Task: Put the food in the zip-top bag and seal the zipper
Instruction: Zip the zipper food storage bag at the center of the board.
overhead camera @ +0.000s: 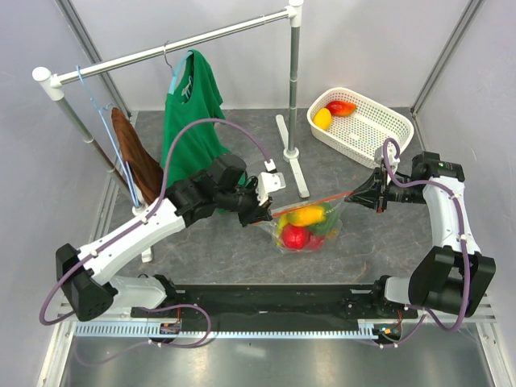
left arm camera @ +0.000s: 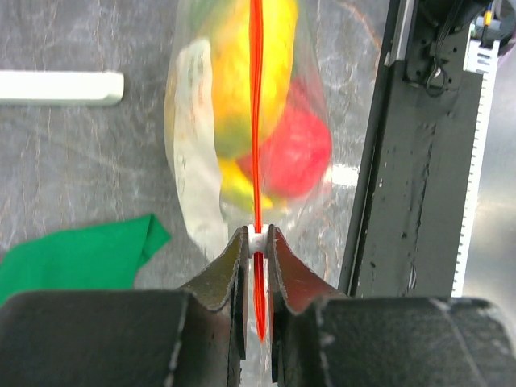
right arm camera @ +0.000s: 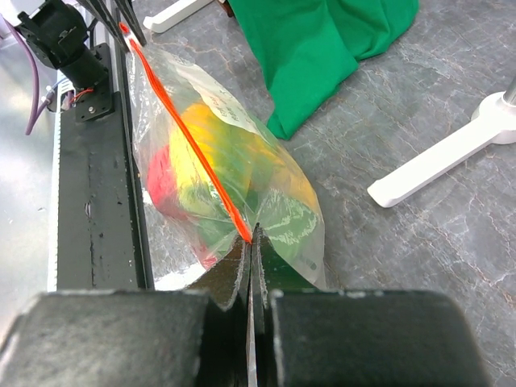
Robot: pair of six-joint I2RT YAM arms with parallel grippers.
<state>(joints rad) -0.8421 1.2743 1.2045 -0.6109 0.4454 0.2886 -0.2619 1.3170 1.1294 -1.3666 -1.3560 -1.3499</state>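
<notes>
The zip-top bag (overhead camera: pixel 330 218) hangs stretched between my two grippers above the table's middle. Inside it sit pieces of the food: a yellow one (overhead camera: pixel 306 214), a red one (overhead camera: pixel 295 236) and something green. The orange-red zipper (overhead camera: pixel 314 202) runs taut along the bag's top edge. My left gripper (overhead camera: pixel 263 211) is shut on the zipper's small white slider, with the strip (left arm camera: pixel 256 121) running straight away from its jaws. At the opposite end my right gripper (overhead camera: pixel 364 193) is shut on the bag's corner (right arm camera: pixel 251 238), where the zipper (right arm camera: pixel 185 133) ends.
A white mesh basket (overhead camera: pixel 379 129) at the back right holds a yellow lemon (overhead camera: pixel 322 118) and a red-yellow mango (overhead camera: pixel 342 107). A clothes rack (overhead camera: pixel 294 97) with a green shirt (overhead camera: pixel 191 113) and a brown cloth (overhead camera: pixel 137 157) stands behind. Its white foot (overhead camera: pixel 292 157) lies near the bag.
</notes>
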